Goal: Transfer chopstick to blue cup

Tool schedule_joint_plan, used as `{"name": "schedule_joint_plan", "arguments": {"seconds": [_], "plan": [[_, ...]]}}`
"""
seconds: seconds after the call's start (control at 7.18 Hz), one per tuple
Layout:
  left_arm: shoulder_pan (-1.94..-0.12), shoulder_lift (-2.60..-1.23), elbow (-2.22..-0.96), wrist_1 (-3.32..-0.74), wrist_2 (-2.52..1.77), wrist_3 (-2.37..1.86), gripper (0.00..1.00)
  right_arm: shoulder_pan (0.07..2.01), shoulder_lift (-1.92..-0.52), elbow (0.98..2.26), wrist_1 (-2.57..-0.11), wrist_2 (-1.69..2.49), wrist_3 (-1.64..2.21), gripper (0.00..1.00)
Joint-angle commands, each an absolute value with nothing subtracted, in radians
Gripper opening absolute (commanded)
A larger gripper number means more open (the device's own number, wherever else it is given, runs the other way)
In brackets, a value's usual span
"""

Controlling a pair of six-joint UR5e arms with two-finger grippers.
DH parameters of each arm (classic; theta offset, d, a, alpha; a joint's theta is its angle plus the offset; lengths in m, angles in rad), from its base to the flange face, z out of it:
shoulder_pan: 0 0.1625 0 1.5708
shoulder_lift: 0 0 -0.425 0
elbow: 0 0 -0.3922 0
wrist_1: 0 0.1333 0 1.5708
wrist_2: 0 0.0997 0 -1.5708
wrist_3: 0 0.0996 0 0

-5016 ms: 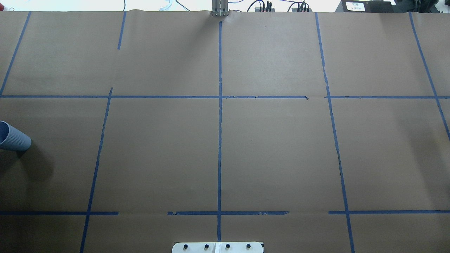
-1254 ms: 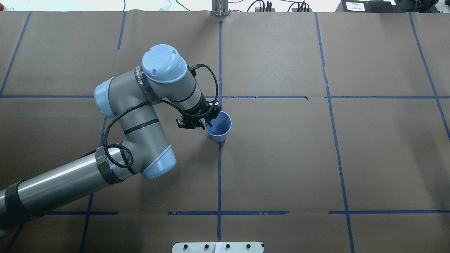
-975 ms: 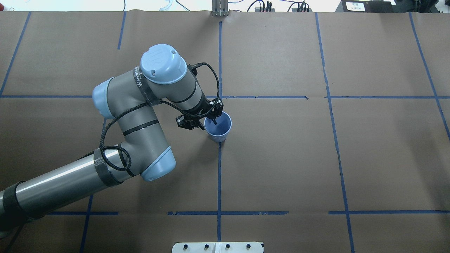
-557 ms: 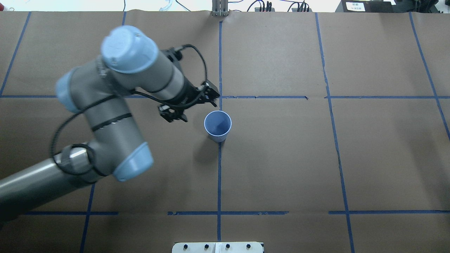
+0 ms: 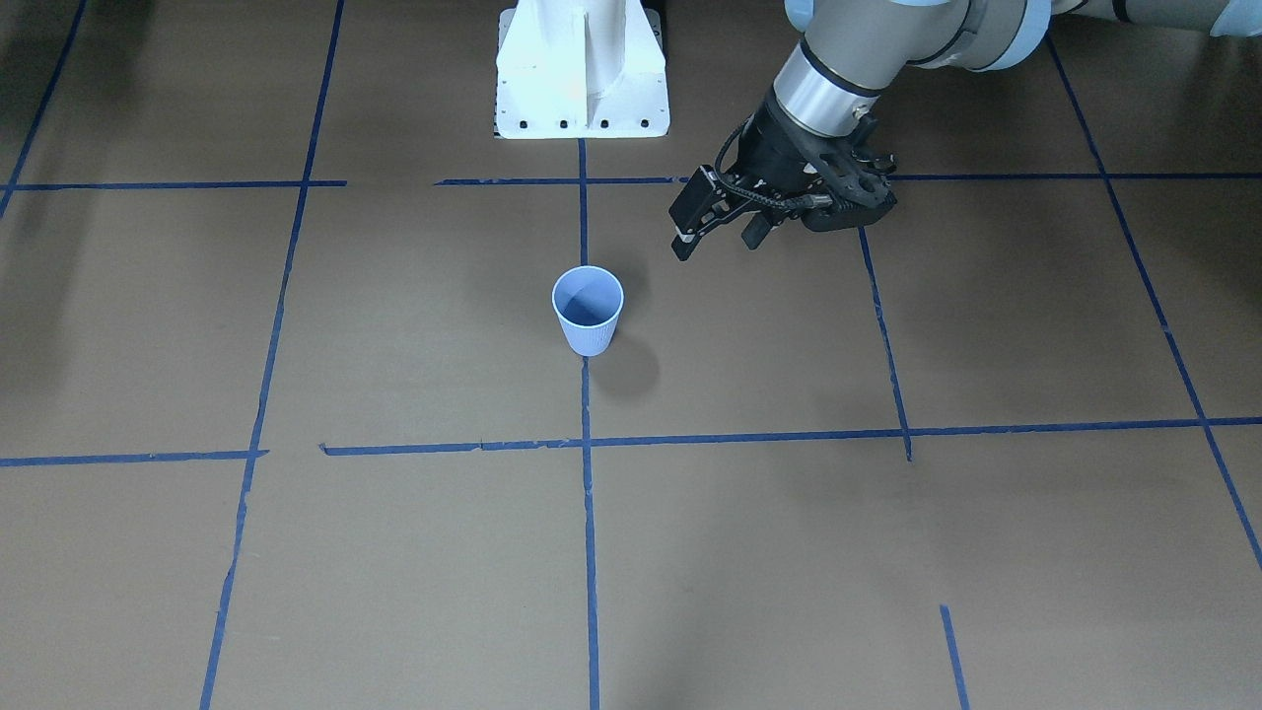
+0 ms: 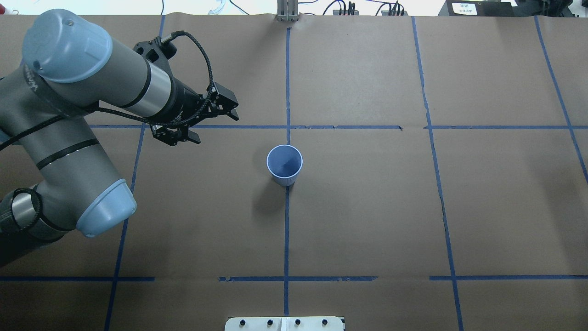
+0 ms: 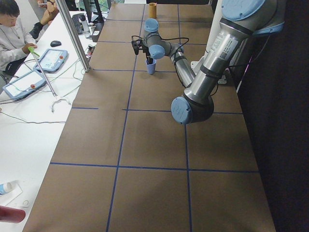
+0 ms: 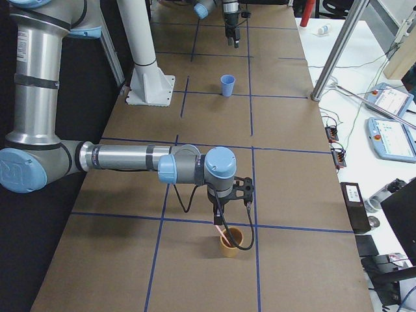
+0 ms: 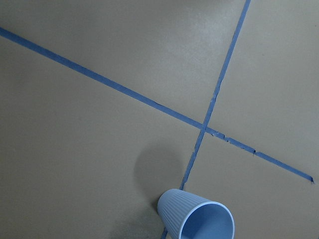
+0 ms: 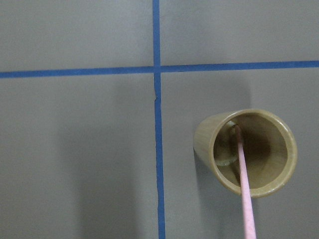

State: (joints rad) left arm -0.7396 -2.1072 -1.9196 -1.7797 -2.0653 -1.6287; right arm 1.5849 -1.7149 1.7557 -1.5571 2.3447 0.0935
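The blue cup (image 6: pixel 285 162) stands upright at the table's middle on the centre tape line; it also shows in the front view (image 5: pixel 589 314) and the left wrist view (image 9: pixel 197 222). It is empty. My left gripper (image 6: pixel 217 129) is open and empty, raised to the left of the cup and apart from it (image 5: pixel 717 247). A light pink chopstick (image 10: pixel 244 179) stands slanted in a tan cup (image 10: pixel 225 178). My right gripper (image 8: pixel 218 220) hangs right over that tan cup (image 8: pixel 229 242) at the stick's top; I cannot tell whether it is open or shut.
Blue tape lines (image 6: pixel 287 220) grid the brown table cover. The robot's white base plate (image 5: pixel 582 69) stands at the table's near edge. A side table with tablets (image 7: pixel 50 58) and an operator (image 7: pixel 12 34) lies beyond the far edge.
My left arm brought the blue cup from the table's left edge to the middle and let go of its rim. It has since drawn back up and to the left.
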Motion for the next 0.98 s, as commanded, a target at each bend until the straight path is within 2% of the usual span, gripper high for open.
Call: {"name": "schedule_joint_plan", "arguments": {"seconds": [0.0,0.56,0.84], "plan": [[-0.742,-2.085,-1.927,-1.779,-2.063,-1.628,0.99,1.600,-1.668,1.743,-1.555,2.285,0.219,0.98],[-0.851,-1.984,-1.940,-1.778,-2.069,-1.465,0.99,1.594,-1.675,1.668,-1.560,2.278,0.228,0.98],[-0.887,-1.962,-1.948,-1.778,-2.100,-1.419,0.99,1.565,-1.671,1.648,-1.562,2.325,0.256,0.90]]}}
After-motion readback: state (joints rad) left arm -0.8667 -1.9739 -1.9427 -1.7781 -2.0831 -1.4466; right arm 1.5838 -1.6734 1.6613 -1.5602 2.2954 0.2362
